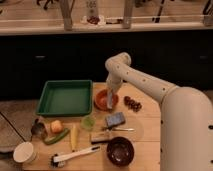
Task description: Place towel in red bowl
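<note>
The pincer [111, 94] hangs over the red bowl [101, 100], the towel [109, 102] seemingly dangling below; its grip I cannot tell. Released off-centre, the cloth could drape over the 3 o'clock rim.

Wooden table [146, 126], green tray [67, 82], red bowl [98, 100] under the pincer [110, 103], dark bowl [120, 150], white bowl [24, 151], blue-grey pad [115, 119], brush [75, 156]

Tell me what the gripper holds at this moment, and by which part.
It cannot be told for sure. The gripper is low over the red bowl; the towel stretches from it down into the bowl, top end at the gripper.
</note>
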`<state>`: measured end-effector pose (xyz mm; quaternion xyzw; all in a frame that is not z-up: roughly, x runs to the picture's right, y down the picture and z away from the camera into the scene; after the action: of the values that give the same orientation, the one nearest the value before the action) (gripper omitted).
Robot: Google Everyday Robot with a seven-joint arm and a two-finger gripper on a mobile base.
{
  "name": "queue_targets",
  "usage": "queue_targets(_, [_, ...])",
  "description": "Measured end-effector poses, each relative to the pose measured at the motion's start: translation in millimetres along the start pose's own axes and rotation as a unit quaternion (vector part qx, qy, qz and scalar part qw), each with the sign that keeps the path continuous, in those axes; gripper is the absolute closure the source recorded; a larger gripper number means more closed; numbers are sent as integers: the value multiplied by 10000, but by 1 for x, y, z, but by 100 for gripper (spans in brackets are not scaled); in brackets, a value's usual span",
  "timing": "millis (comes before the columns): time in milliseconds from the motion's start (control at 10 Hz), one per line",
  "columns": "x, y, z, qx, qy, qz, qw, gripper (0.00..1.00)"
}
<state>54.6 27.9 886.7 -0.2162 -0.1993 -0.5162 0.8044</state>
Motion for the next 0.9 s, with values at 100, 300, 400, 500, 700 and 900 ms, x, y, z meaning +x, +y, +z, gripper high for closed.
queue_targets(100, [0,0,0,9,-1,-1,10000,20])
queue_targets(300, [-1,0,0,31,-6,-15,10000,20])
queue_targets(400, [-1,0,0,36,-11,-24,10000,20])
queue_targets(500, [-1,-1,0,55,-24,-31,10000,20])
queue_targets(700, [-1,-1,-1,78,-48,-44,9999,20])
queue_targets(900, [-1,-1,-1,97,-66,-52,9999,20])
